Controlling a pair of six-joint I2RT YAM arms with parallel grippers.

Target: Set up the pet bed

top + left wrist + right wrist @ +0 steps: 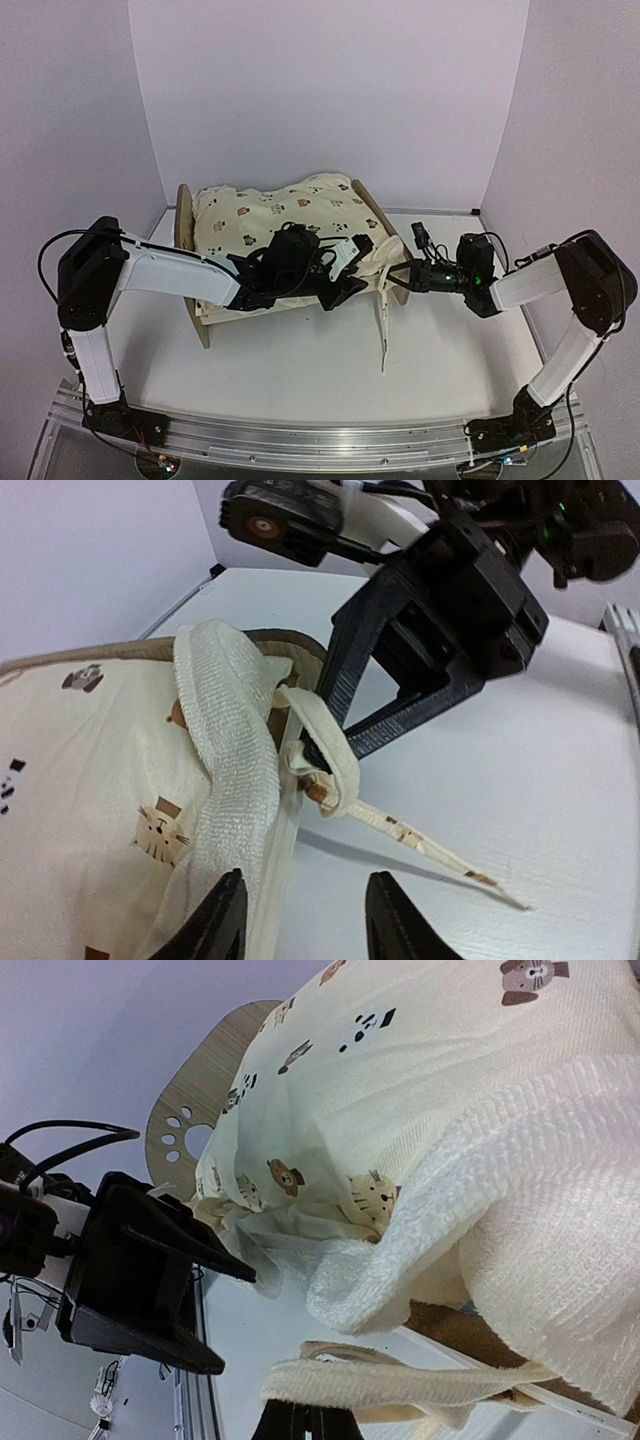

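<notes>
I am at the step of laying the cover over the small plywood pet bed (185,225) with the rounded paw-print end boards. The bed stands in the middle of the white worktop (300,395). The cream animal-print quilt (270,210) covers nearly all of it, so I cannot see the bed's base.

At the bed's right end the quilt is not flat. Its corner is folded back there, with the ribbed, towel-like underside turned up in a thick roll over the end board. A long narrow printed strip (385,335) hangs from that corner onto the worktop beside the bed.

My right tool (398,275) sits just off the bed's right end. Its jaws are pressed together, and they look to be pinching the quilt's band where it loops at that corner.

My left tool (305,900) hangs over the near right corner of the bed. Its jaws are partly spread, with the quilt's hem running under them. I see no cloth caught between them.

I judge the job to be well along, with only this corner left to dress. For the next move, my left tool should come down squarely on the hem and close on a single layer, not the whole roll. Both tools should then draw the corner outward past the end board so the fold turns printed side up. The pull must be gentle, since the light frame could slide on the worktop.
</notes>
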